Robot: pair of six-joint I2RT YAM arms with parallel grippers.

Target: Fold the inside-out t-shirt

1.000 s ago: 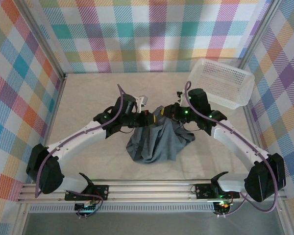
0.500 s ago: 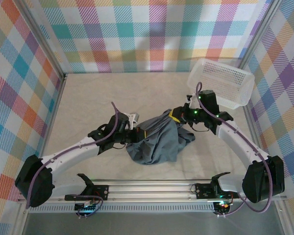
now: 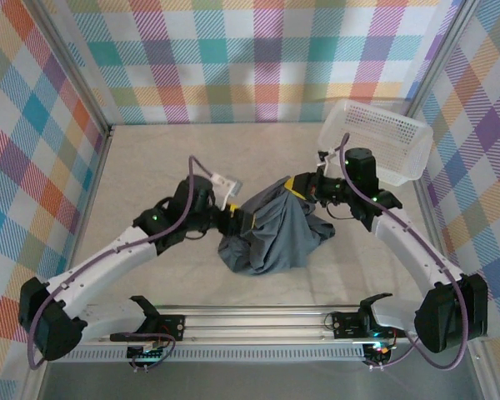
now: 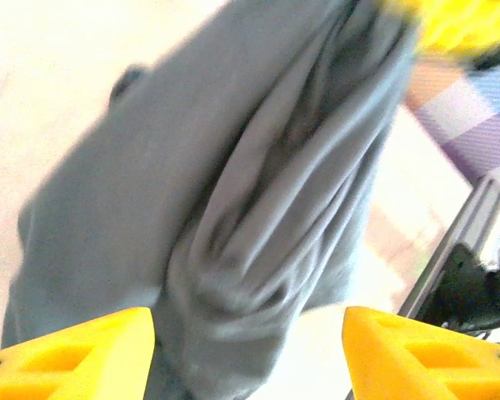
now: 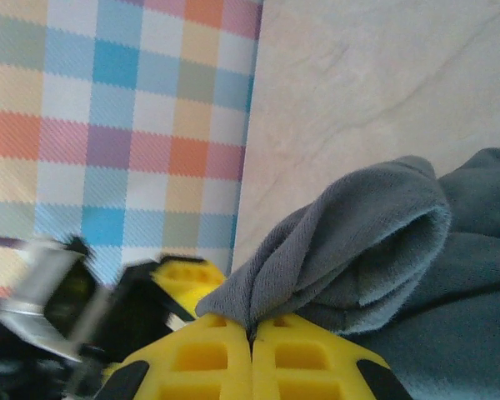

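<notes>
As my two arms drew apart over the last second, my left gripper (image 3: 239, 222) ended up further left. Its yellow fingers (image 4: 75, 350) were spread wide, with cloth running between them rather than clamped. Bare table (image 3: 142, 167) lay open to its left and beyond it. The inside-out t-shirt (image 3: 271, 242) hung mid-table between my grippers as a bunched grey sling, its lower part heaped on the surface near the front rail (image 3: 258, 321). My right gripper (image 3: 298, 185) was clenched on a doubled edge of the shirt. I judged that spreading had begun, but nothing lay flat, so no fold was possible yet. Just beside my right arm the white mesh basket (image 3: 375, 142) sat in the far right corner, leaving little room there.
</notes>
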